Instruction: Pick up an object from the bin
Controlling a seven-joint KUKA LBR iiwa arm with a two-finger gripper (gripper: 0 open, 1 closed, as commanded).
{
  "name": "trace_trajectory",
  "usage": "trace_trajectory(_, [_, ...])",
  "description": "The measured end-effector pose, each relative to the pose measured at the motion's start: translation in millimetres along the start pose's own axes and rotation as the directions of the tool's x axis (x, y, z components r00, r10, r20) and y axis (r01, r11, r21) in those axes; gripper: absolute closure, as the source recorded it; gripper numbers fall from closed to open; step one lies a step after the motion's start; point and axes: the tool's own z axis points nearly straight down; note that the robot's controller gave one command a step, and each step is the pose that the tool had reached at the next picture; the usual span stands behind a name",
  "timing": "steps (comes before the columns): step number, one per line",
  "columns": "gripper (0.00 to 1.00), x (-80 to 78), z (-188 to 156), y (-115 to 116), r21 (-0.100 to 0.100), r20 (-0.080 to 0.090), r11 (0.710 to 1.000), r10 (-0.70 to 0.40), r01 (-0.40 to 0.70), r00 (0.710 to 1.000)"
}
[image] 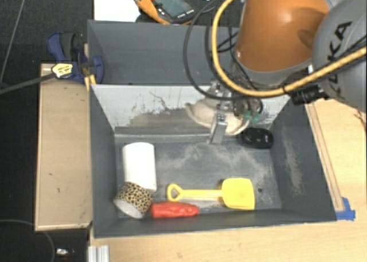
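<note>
At the bin's (143,54) back wall: gripper (221,126), width impossible to tell, just beside one cream shell-like thing (200,114). Right of it, one black lump (257,138). Front: one white cylinder (139,165), one leopard-print roll (133,199), one red stick (175,210), one yellow shovel (235,193).

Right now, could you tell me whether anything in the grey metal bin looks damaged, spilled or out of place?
Nothing looks spilled or broken. The only wear is on the grey metal bin: its sloped back wall is scratched and scuffed. The leopard-print roll lies tipped on its side right beside the white cylinder in the lower-left corner.
</note>
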Motion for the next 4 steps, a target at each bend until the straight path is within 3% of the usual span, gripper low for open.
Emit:
trace_trajectory(1, [0.0,18.1,-9.9,40.7,-0.009,0.005,0.997,-0.081,0.081,0.997])
trace_trajectory(2, [0.0,-4.5,-121.8,2.4,-0.003,0.005,0.999,-0.049,0.049,0.999])
trace_trajectory(3, [0.0,4.1,-40.3,16.0,-0.005,0.002,0.997,-0.073,0.073,0.997])
trace_trajectory(4, [0.0,13.4,-56.9,18.9,-0.005,0.015,0.995,-0.097,0.097,0.995])
